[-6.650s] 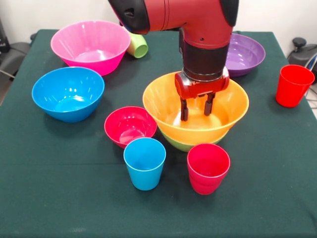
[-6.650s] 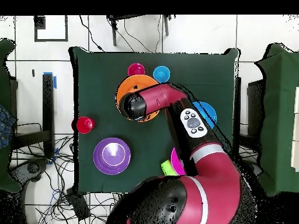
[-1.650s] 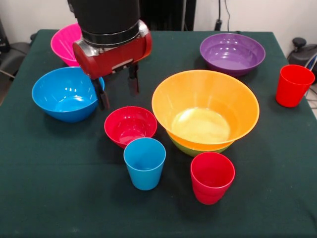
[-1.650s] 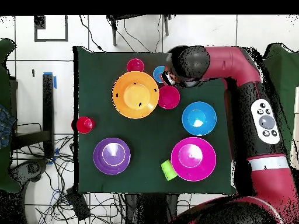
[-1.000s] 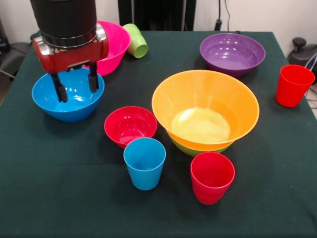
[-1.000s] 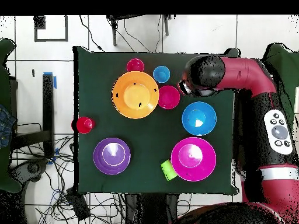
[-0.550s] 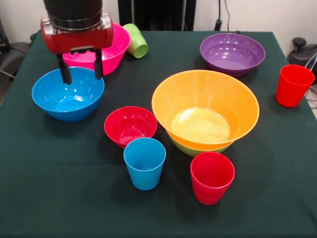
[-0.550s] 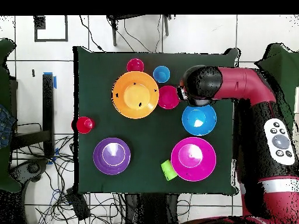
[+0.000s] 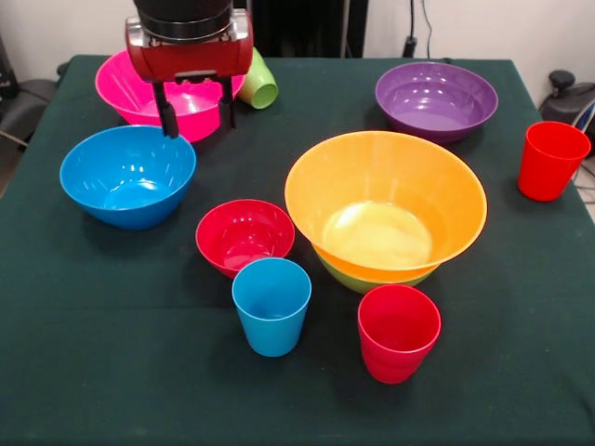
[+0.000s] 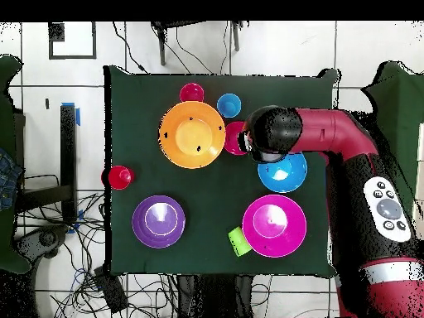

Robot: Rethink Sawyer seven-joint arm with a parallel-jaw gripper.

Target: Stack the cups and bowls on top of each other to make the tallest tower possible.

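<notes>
We held the gripper point(image 9: 193, 110), jaws spread and empty, above the gap between the blue bowl and the small red bowl, left of the orange bowl point(image 9: 386, 200). The orange bowl sat nested on the green bowl point(image 9: 358, 277), beginning the tower.

Front cam + overhead, same table point(image 9: 74, 372)

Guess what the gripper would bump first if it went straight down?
Hard to be sure. The open gripper points down, and overhead its wrist covers the blue bowl's rim beside the small red bowl.
</notes>
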